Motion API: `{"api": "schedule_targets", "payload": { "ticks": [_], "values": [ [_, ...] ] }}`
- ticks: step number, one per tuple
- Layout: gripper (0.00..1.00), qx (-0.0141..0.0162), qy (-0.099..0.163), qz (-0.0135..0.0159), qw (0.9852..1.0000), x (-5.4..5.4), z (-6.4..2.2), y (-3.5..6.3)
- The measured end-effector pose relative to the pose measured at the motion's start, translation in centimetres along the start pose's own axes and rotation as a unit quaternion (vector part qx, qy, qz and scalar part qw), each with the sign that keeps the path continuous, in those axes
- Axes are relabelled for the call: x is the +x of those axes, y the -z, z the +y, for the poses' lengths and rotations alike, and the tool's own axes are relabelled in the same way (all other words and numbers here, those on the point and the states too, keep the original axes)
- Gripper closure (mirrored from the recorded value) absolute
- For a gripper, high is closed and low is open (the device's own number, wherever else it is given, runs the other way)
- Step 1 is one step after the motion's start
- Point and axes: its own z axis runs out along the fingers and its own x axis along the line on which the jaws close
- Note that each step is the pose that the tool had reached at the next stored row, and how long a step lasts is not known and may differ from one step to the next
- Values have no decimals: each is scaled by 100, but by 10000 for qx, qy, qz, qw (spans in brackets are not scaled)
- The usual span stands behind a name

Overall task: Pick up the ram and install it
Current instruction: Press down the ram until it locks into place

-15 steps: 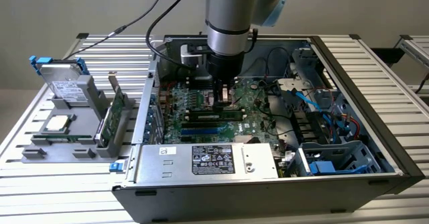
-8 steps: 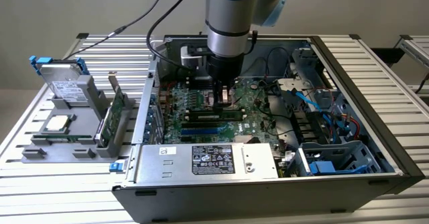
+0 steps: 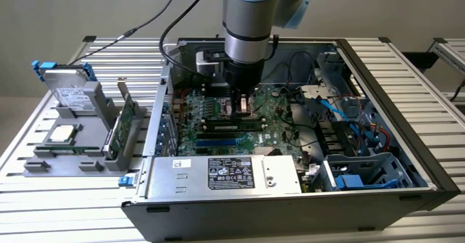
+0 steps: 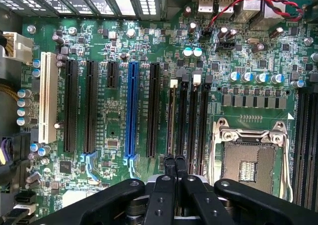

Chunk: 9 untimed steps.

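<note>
Step in hand: seating, by my judgement. The pick-up looks done, and my gripper (image 4: 174, 161) hangs low over the memory slots of the board (image 4: 114, 120), inside the open case (image 3: 378, 63).
Fingers: pressed together, nothing clamped between them. My fingertips (image 4: 169, 161) sit near the middle of the slot (image 4: 172, 135).
Ram location: I read the thin strip standing in that slot as the ram (image 4: 172, 118), first in the row of black slots beside the socket (image 4: 248, 160). It is narrow and seen edge-on, so this is not certain.
Contact: I cannot tell whether my tips touch its top edge or stand just above it.
Long axis: along the slot, parallel to the blue slot (image 4: 131, 111). In the exterior view this runs from that view's left to its right.
Facing: top edge toward my wrist, contact edge down in the slot. One end is at the white latch (image 4: 173, 83), the other beyond my tips.
Next move calls for: a straight push down on the top edge with no sideways lean, spread so both ends go down level and the latches close.
</note>
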Motion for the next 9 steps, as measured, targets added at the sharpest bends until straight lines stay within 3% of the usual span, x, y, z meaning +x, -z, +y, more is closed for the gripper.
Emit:
{"api": "schedule_targets", "payload": {
  "ticks": [2,9],
  "values": [
    [90,7,0,-15,10000,-3,0,40],
    [90,1,0,-3,10000,3,6,138]
  ]
}}
